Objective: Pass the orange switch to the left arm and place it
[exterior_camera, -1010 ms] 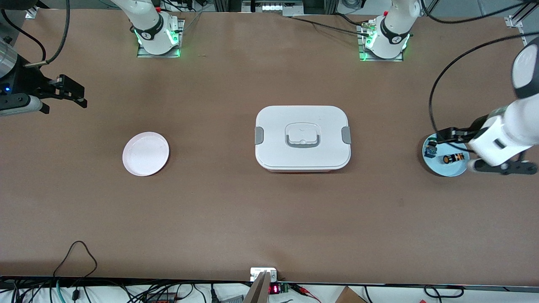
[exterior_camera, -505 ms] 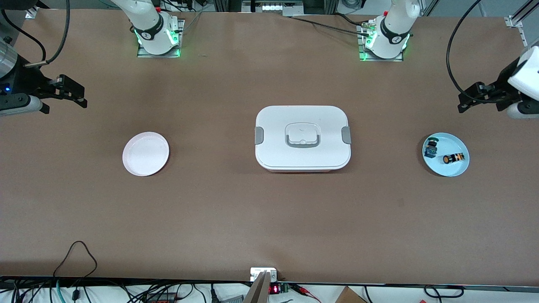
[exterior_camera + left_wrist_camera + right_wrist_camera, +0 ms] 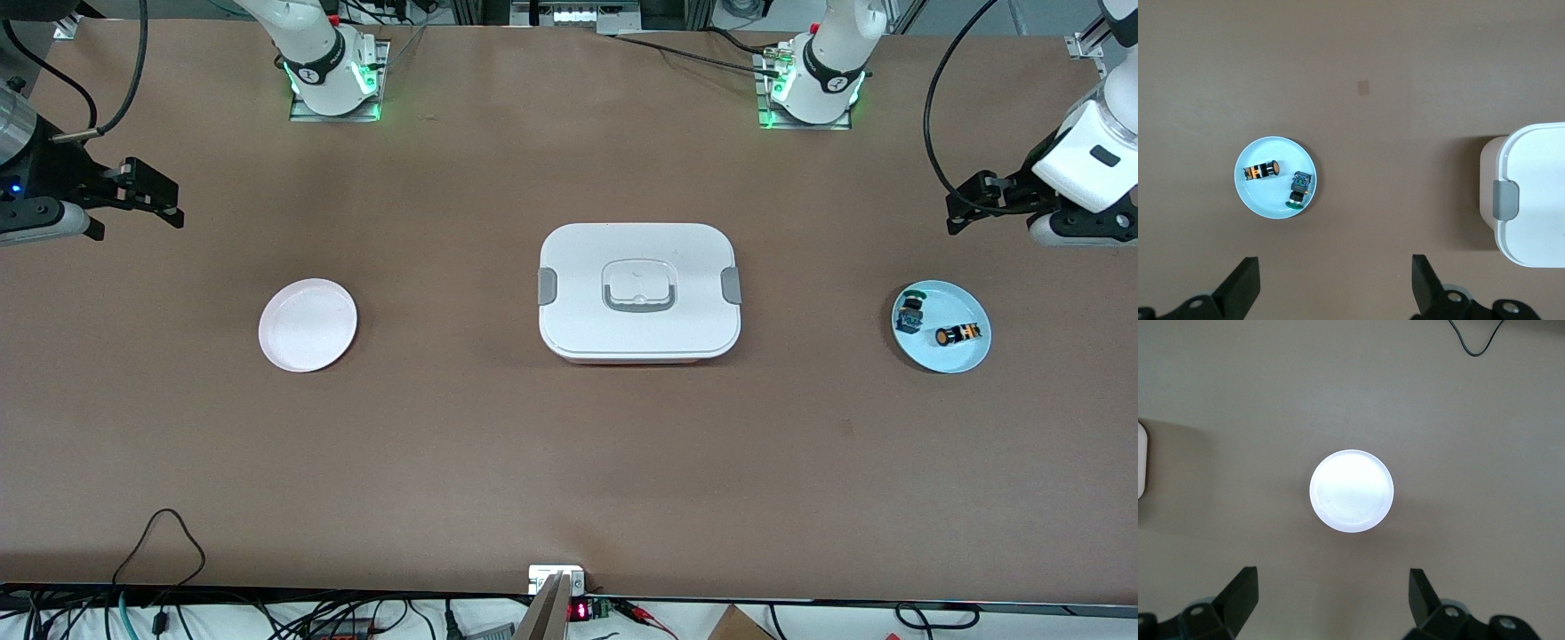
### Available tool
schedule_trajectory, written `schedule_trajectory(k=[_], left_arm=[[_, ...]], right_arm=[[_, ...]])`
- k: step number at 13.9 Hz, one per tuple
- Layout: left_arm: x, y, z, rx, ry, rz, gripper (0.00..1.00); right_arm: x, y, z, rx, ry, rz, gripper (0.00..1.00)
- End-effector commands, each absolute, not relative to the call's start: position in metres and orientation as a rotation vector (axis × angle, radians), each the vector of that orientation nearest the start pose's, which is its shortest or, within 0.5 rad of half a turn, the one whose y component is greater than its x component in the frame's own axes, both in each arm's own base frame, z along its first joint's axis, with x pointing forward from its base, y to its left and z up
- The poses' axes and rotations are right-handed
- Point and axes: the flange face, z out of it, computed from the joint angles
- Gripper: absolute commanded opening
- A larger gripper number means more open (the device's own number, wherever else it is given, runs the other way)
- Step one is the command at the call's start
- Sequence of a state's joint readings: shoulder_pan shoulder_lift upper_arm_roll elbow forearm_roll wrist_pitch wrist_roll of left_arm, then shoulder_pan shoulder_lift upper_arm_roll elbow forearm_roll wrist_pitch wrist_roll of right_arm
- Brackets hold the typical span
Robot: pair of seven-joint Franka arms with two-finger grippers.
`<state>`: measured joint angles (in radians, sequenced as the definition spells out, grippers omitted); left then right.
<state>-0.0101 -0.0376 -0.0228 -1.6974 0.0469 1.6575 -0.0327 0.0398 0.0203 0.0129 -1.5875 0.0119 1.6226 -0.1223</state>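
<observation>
Seemingly placed: orange switch (image 3: 957,335) lies in the blue dish (image 3: 969,359) beside a green switch (image 3: 909,311). Left gripper (image 3: 960,204) hangs spread above the table nearby; right gripper (image 3: 164,203) waits spread near the pink dish (image 3: 307,324).

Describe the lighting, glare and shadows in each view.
Front view: even overhead light, soft shadow under the white lidded box, green glow at both arm bases. Right wrist view: the pink plate glares to near white, washing out its colour. Left wrist view: no glare; the blue plate and orange switch read sharply, and the box casts a dark shadow.
</observation>
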Motion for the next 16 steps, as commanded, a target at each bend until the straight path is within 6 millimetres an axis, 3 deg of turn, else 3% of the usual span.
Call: schedule_trajectory(k=[1,7,16], left_arm=[[0.5648,-0.0091,0.596,-3.077,0.011,0.019,1.0],[0.5688,-0.0098,0.5868,-3.075,0.009,0.049,1.0],[0.5709,-0.0062,0.5915,-3.074,0.011,0.033,1.0]], right_arm=[[0.563,0.0302,0.6137,-3.129,-0.291,-0.039,1.0],[0.5633,0.0302,0.6127,-3.128,-0.291,-0.034,1.0],[0.5633,0.0302,0.6127,-3.128,-0.291,-0.034,1.0]])
